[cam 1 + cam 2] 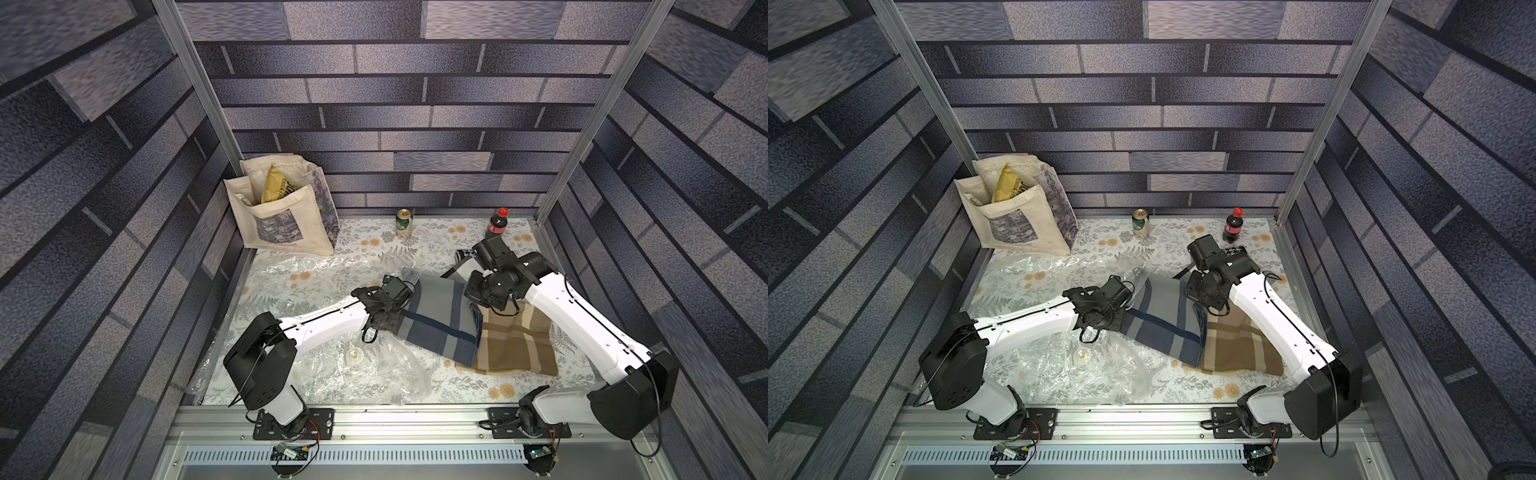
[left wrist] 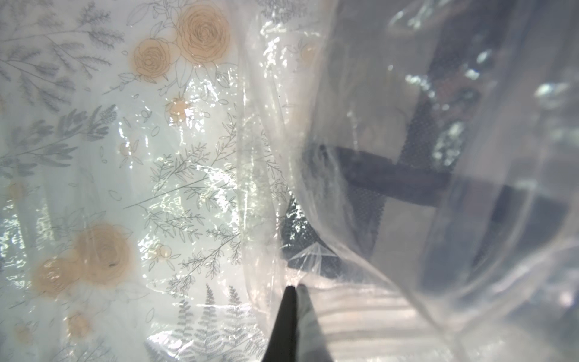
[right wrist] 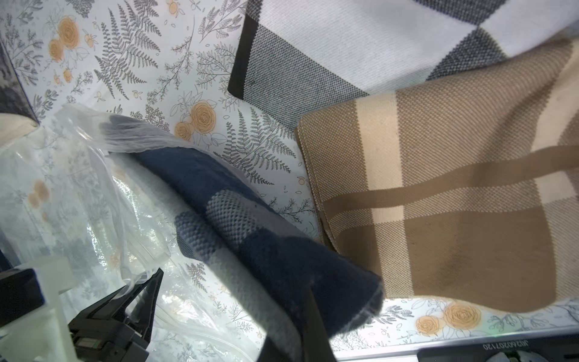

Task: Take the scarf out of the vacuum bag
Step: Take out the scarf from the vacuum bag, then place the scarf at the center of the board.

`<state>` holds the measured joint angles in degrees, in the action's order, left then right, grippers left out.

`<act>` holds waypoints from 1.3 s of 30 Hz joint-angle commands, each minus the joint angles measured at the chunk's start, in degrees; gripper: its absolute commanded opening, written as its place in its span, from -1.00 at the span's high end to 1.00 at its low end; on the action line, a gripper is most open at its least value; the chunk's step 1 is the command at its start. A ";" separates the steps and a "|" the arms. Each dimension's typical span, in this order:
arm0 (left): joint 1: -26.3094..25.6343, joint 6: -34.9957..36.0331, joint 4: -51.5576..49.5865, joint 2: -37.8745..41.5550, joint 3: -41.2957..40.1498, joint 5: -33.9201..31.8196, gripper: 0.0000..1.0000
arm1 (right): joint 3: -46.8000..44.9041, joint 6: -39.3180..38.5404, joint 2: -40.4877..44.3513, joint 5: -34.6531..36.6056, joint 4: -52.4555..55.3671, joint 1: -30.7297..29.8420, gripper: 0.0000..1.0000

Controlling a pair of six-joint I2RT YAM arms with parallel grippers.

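Left hand clenched on the vacuum bag, right hand grasping the scarf, whose length runs leftward into the bag: pull right.

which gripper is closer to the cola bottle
Right. The right gripper, shut on the blue scarf, is just in front of the bottle; the left gripper, pinching the bag, is farther off toward mid-table.
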<state>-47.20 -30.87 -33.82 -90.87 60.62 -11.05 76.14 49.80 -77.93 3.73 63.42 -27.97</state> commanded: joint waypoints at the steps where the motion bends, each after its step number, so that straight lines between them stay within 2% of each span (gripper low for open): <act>1: 0.35 -0.38 -1.73 -0.53 0.46 -0.11 1.00 | 3.44 4.36 1.33 1.68 7.25 1.59 1.00; 9: 0.27 -0.50 -1.72 -0.61 0.43 -0.14 1.00 | 7.87 8.08 3.72 0.81 13.27 4.66 1.00; 12: 0.27 -0.50 -1.67 -0.69 0.46 -0.03 1.00 | 9.53 8.75 3.77 3.38 17.70 6.30 1.00; 22: 0.27 -0.03 -1.53 -1.50 1.38 0.15 1.00 | 6.02 7.98 7.52 1.57 21.69 16.07 1.00; 27: 0.26 0.11 -1.41 -1.59 1.61 0.30 1.00 | 2.16 6.08 8.56 1.46 21.49 20.78 1.00; 33: 0.17 0.21 -1.62 -1.50 2.05 0.50 1.00 | -4.58 0.78 8.50 0.77 18.13 29.49 1.00; 39: -0.12 0.28 -1.92 -1.59 2.73 0.46 1.00 | -6.40 -4.31 7.66 2.57 15.28 37.53 1.00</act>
<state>-47.22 -30.85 -33.93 -91.98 61.52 -10.68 70.08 49.15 -70.15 4.27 80.36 7.03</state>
